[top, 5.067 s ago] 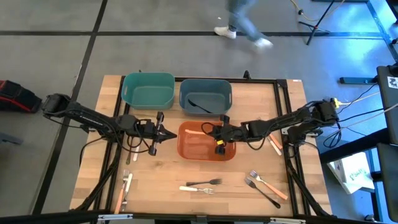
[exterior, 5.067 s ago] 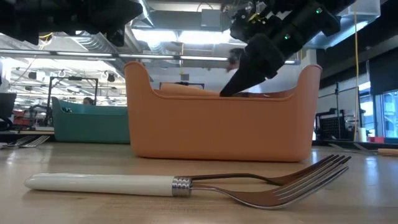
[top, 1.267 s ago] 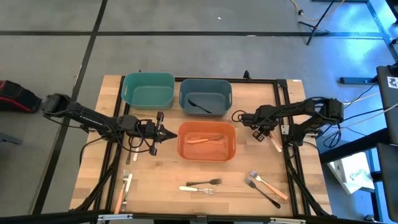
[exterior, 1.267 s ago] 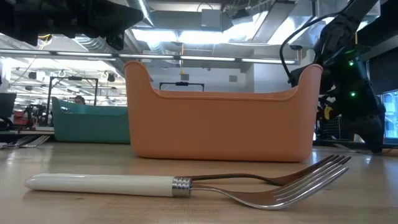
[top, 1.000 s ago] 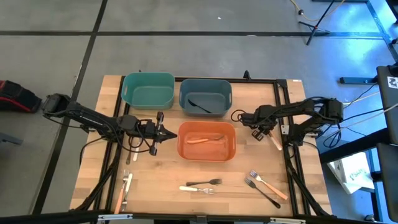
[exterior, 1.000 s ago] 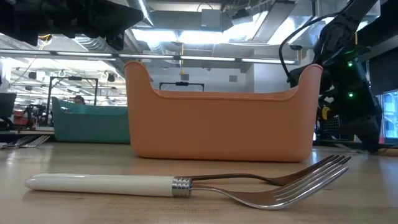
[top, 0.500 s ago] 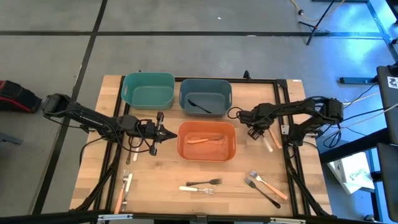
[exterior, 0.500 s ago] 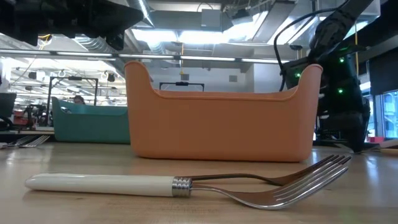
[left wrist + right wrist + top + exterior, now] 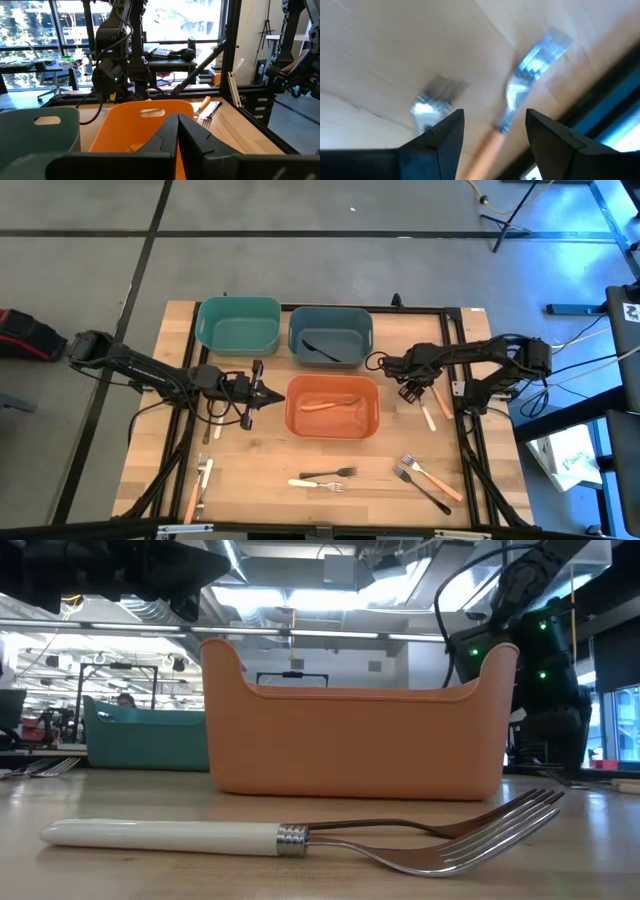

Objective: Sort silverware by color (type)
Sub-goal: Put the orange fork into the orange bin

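My right gripper [image 9: 409, 393] [image 9: 495, 130] stands open, pointing steeply down just above the table, right of the orange bin [image 9: 372, 420]. Below it lie an orange-handled fork [image 9: 510, 107] [image 9: 441, 402] and a white-handled one [image 9: 428, 416]; a second fork head [image 9: 437, 97] shows blurred. My left gripper [image 9: 268, 394] [image 9: 177, 130] is shut and level at the orange bin's left side, holding nothing. One orange-handled utensil [image 9: 325, 404] lies in the orange bin, a black one [image 9: 320, 350] in the blue-grey bin [image 9: 331, 313].
The teal bin [image 9: 238, 305] stands at the far left. Several forks lie near the front edge: a black one [image 9: 328, 474], a white one [image 9: 315, 484] [image 9: 300, 837], an orange one [image 9: 432, 476], another black one [image 9: 420, 488]. More utensils [image 9: 203, 478] lie at the front left.
My right gripper has come down and moved toward the table's right, to the forks by the right edge. The white-handled fork now lies partly under it. My left arm has kept still.
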You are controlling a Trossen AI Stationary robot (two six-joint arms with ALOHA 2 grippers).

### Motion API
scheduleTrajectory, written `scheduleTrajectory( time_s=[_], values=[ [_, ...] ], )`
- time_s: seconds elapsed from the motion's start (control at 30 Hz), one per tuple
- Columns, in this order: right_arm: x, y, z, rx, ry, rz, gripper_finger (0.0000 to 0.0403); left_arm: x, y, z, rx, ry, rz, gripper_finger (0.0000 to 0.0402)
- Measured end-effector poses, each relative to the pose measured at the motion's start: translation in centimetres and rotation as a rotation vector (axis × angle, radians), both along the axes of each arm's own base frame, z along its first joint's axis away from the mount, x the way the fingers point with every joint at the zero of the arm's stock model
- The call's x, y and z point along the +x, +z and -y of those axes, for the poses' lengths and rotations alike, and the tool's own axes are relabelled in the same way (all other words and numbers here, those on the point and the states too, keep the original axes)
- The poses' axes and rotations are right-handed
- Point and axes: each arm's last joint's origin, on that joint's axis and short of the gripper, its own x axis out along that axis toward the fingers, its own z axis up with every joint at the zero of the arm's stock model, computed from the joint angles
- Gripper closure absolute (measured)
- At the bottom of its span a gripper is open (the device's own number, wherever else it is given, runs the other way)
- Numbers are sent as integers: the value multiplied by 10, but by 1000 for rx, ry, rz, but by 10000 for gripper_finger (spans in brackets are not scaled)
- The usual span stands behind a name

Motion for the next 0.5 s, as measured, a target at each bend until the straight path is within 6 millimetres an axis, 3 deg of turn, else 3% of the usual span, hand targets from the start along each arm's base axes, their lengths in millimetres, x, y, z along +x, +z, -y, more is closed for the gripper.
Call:
scheduleTrajectory(
  time_s=[0.33, 0.5],
  values=[
    [-12, -10, -2, 26, -40, -50, 196, 0, 0, 0, 0, -2, 0, 395],
    [-20, -14, 9, 30, -112, -63, 204, 0, 1, 0, -1, -2, 7, 395]
  ],
)
